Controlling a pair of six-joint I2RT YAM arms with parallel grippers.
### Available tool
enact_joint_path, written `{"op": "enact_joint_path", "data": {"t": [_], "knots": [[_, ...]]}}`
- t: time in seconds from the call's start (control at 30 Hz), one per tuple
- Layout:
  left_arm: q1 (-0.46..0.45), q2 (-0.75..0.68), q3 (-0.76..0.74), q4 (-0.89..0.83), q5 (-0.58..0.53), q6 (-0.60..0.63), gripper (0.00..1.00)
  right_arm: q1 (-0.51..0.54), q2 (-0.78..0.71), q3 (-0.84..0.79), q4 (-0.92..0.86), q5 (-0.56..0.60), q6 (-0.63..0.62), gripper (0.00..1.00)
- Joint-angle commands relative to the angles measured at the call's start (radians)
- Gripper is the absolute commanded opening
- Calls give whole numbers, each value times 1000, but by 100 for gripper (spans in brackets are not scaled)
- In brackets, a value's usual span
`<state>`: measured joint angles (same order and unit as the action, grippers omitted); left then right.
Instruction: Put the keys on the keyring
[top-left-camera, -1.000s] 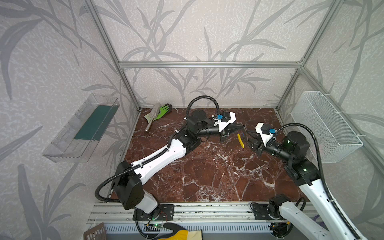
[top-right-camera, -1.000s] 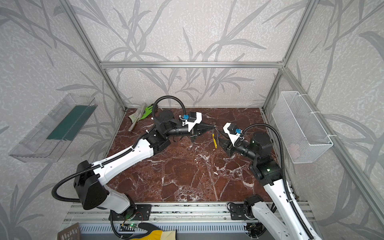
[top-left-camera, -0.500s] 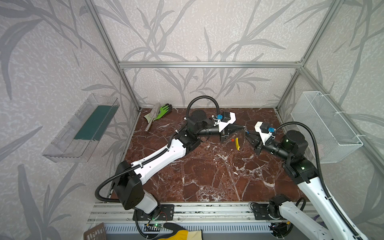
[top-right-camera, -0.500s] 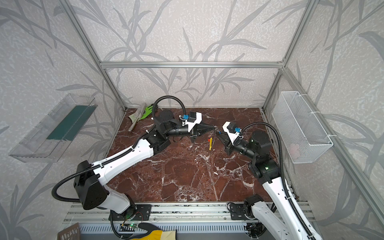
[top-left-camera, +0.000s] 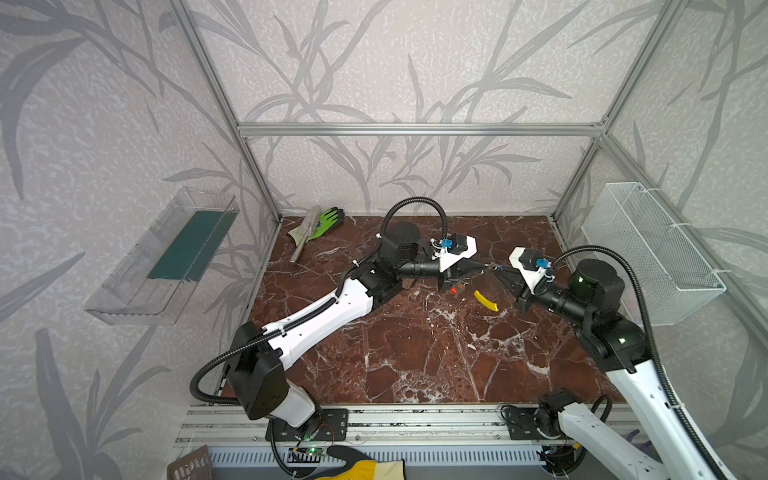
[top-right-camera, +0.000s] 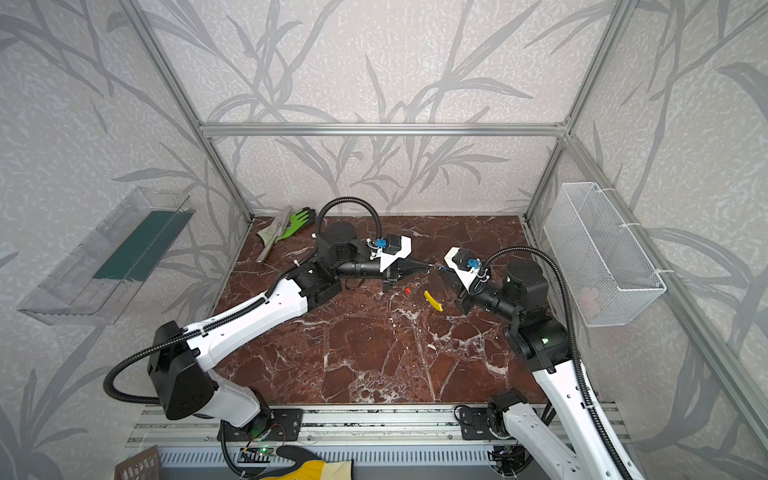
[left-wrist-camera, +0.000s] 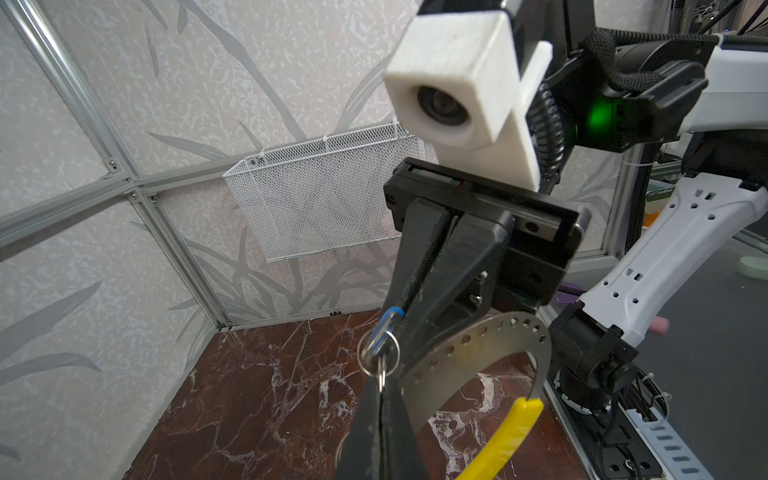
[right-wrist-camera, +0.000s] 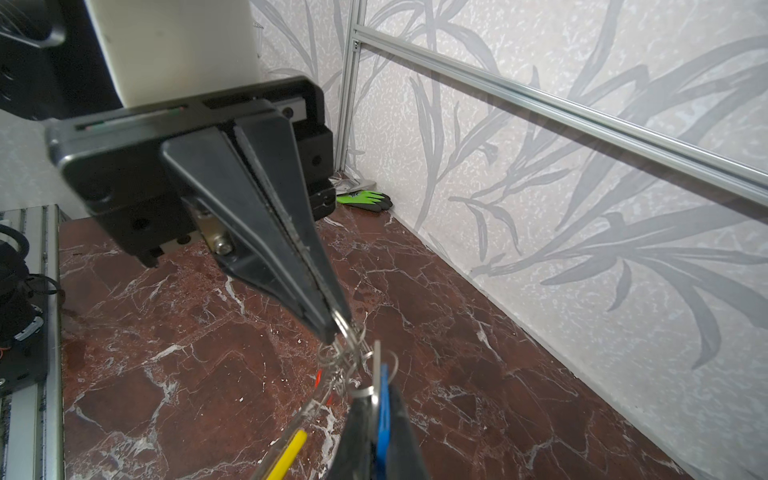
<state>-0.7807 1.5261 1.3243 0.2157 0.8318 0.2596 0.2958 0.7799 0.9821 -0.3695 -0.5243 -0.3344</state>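
Marble tabletop (top-left-camera: 415, 353) is lying below both arms. Mid-frame, left gripper (right-wrist-camera: 330, 326) is clamping a small ring (left-wrist-camera: 379, 353) and right gripper (left-wrist-camera: 400, 311) is clamping the blue key (right-wrist-camera: 382, 409), with the keyring (left-wrist-camera: 498, 327) dangling beside them. Threading seems underway, and I cannot tell whether the red key (top-left-camera: 456, 289) is on.

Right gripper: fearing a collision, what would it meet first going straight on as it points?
Probably the small ring pinched in the left gripper, just ahead of the right gripper's blue key; depth unclear.
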Motion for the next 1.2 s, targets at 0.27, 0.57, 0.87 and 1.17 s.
{"op": "enact_joint_path", "data": {"t": [0.27, 0.57, 0.87, 1.17], "knots": [[-3, -47, 8, -36, -23, 65, 0, 26, 24, 85, -102, 22, -74, 0], [-9, -42, 19, -98, -15, 108, 0, 106, 64, 154, -201, 128, -172, 0], [-7, -58, -11, -133, -34, 135, 0, 171, 118, 264, -352, 260, -294, 0], [7, -64, -38, -160, -31, 135, 0, 257, 183, 356, -477, 425, -410, 0]]}}
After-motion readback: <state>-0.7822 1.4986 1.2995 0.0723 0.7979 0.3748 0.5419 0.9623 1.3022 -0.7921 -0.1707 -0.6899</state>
